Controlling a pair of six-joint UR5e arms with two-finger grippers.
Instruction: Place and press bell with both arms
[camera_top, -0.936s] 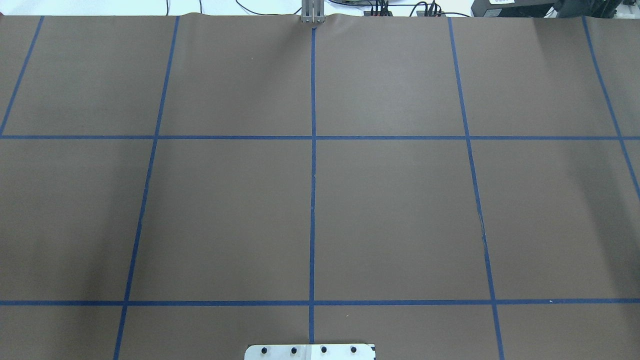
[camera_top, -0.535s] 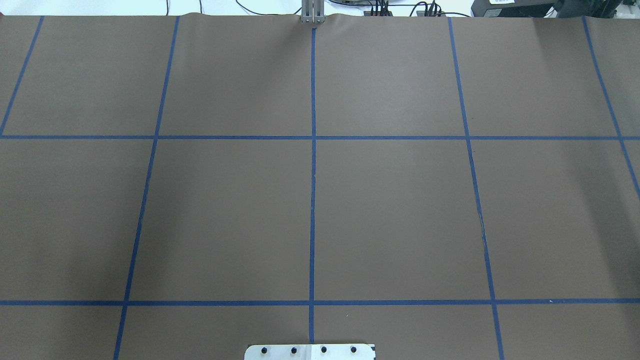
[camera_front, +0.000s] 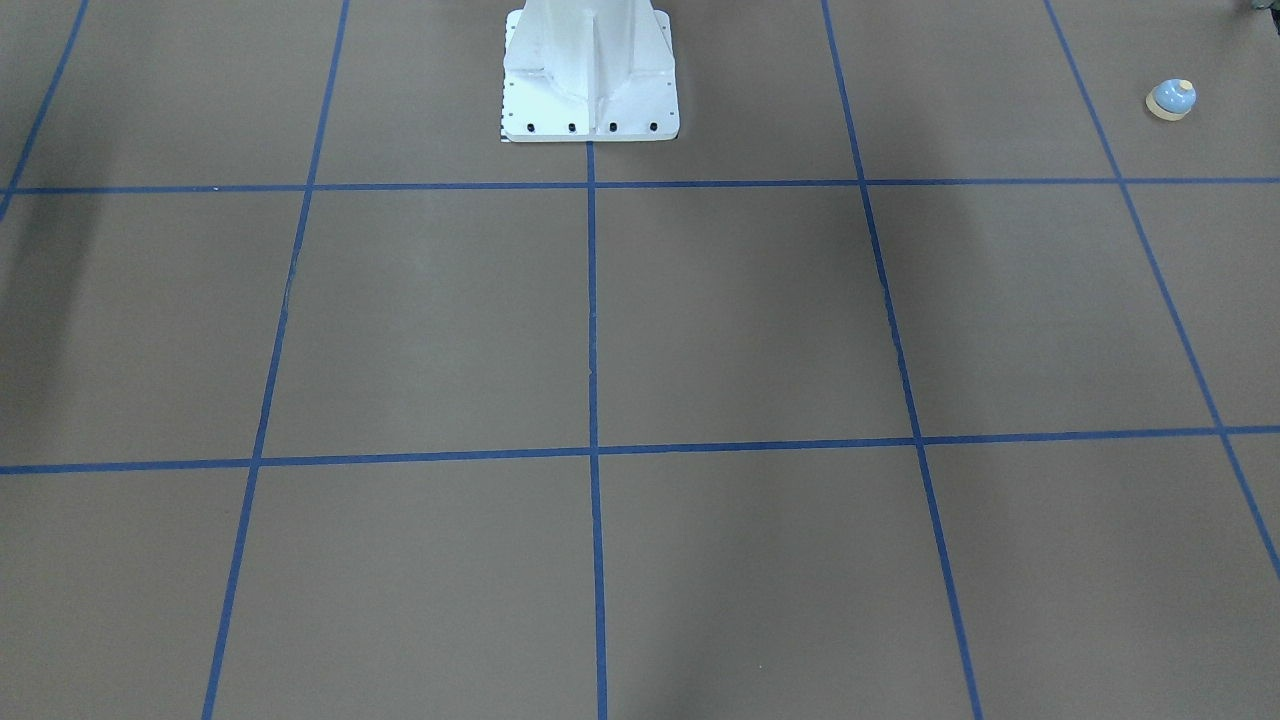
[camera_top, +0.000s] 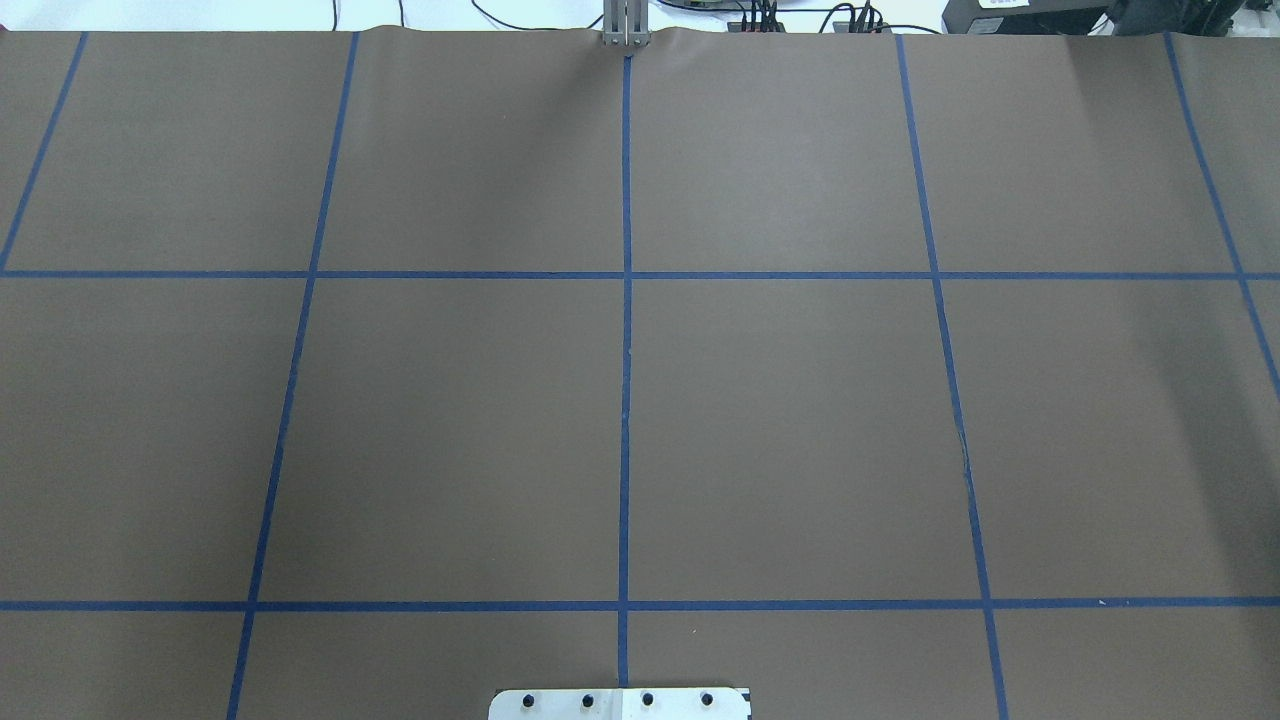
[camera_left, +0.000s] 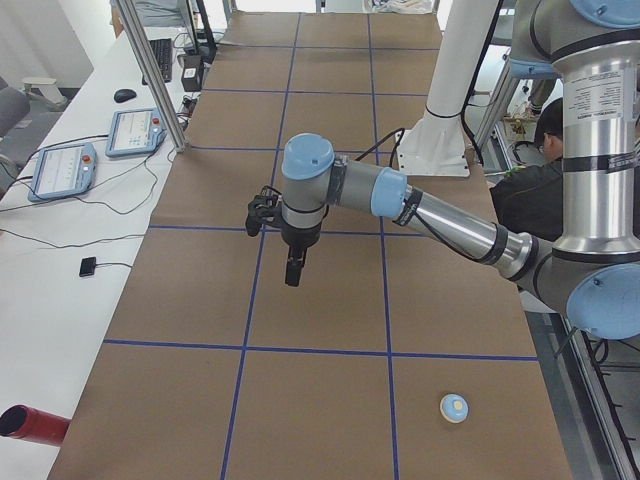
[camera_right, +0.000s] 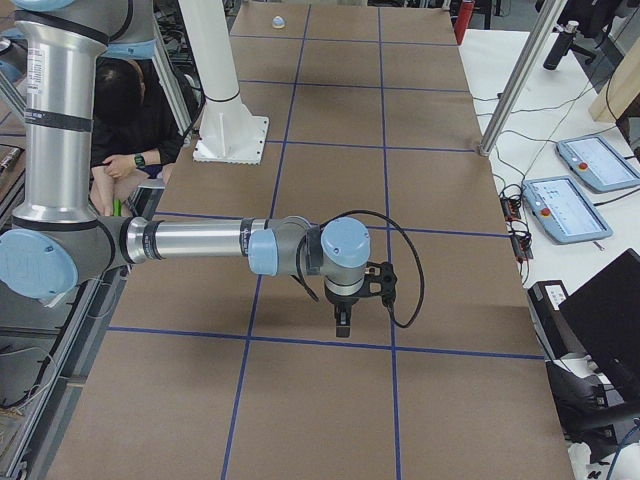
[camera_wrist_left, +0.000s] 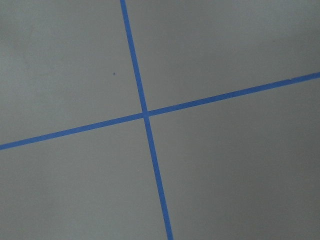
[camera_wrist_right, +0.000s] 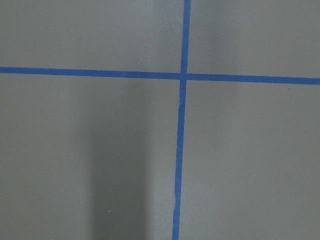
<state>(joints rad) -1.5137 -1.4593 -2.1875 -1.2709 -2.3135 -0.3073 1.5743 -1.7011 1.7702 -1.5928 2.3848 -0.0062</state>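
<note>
The bell (camera_front: 1171, 98) is a small light-blue dome with a cream button. It stands alone on the brown mat at the end on my left side, near the robot's edge. It also shows as the bell (camera_left: 454, 407) and, far off, the bell (camera_right: 279, 21). My left gripper (camera_left: 292, 275) hangs pointing down above the mat, well away from the bell. The right gripper (camera_right: 342, 325) hangs over the mat's other end. Both show only in the side views, so I cannot tell whether they are open or shut. The wrist views show only mat and blue tape.
The white pedestal (camera_front: 590, 80) is bolted at mid-table on the robot's edge. A red cylinder (camera_left: 28, 424) lies off the mat's corner. Control tablets (camera_left: 60, 168) and metal posts (camera_left: 150, 70) line the operators' side. A seated person (camera_right: 135, 125) is behind the robot.
</note>
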